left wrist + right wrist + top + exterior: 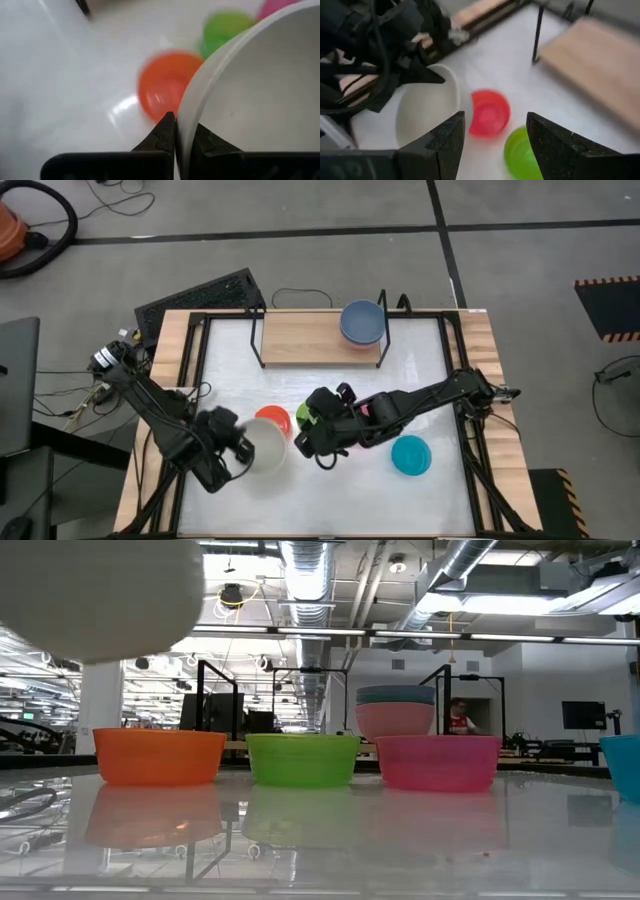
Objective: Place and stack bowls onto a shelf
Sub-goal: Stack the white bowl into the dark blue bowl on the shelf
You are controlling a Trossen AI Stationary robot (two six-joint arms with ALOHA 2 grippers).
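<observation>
My left gripper (243,452) is shut on the cream-white bowl (266,448), which the low view shows high above the tabletop (95,595). My right gripper (495,145) is open and hovers over the table (318,450) between that bowl and the teal bowl (411,455). The red-orange (160,756), lime green (302,759) and magenta (437,762) bowls stand in a row on the table. The shelf (310,340) holds a blue bowl nested in a pink one (396,710) at its right end. No dark green bowl shows. My left gripper pinches the cream-white bowl's rim (183,120), one finger (207,144) inside the bowl and the other finger (166,131) outside its wall. The bowl is lifted clear of the table and tilted, with its opening turned sideways.
The right arm (420,398) lies across the table over the magenta and lime bowls. The shelf's upright wire loops (383,315) stand at its ends. Bare plank (295,340) lies left of the stacked bowls. A black perforated panel sits beyond the table's far left corner.
</observation>
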